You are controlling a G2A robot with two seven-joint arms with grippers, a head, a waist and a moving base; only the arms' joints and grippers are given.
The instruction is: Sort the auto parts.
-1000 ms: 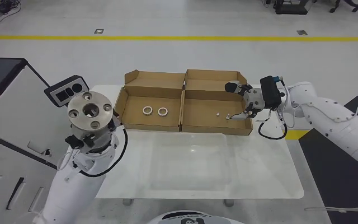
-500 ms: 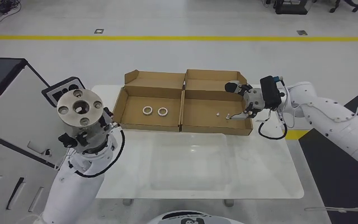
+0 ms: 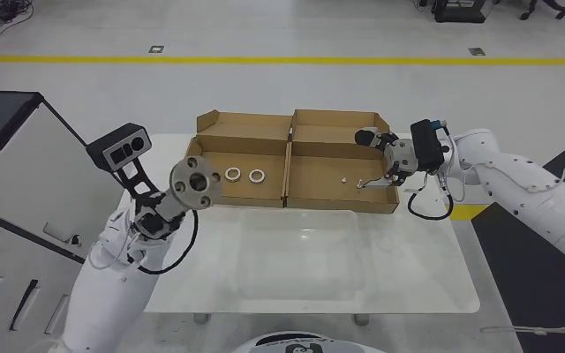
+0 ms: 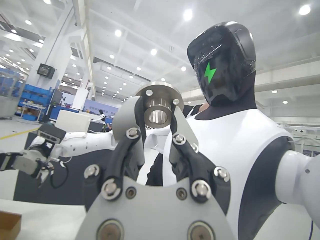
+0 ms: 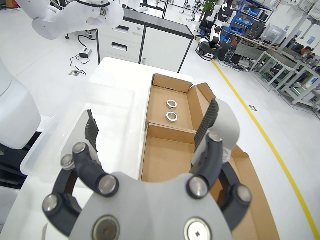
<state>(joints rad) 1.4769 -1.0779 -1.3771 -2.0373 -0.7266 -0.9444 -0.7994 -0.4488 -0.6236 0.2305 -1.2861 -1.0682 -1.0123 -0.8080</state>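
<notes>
Steel flanged bushing (image 4: pixel 160 93) is clamped by its barrel between the left gripper (image 4: pixel 156 112) fingers. It is held raised at the 9 o'clock edge of the worktop (image 3: pixel 424 265), beside the left cardboard box (image 3: pixel 269 159), which contains two rings (image 3: pixel 233 174). Right gripper (image 5: pixel 151 111) fingers stand wide apart and empty at the 3 o'clock end of the right cardboard box (image 3: pixel 322 190).

White arms (image 3: pixel 503 168), silver screws (image 5: pixel 108 183), grey claw (image 5: pixel 151 107) with seemingly ribbed pads (image 5: pixel 205 118).
</notes>
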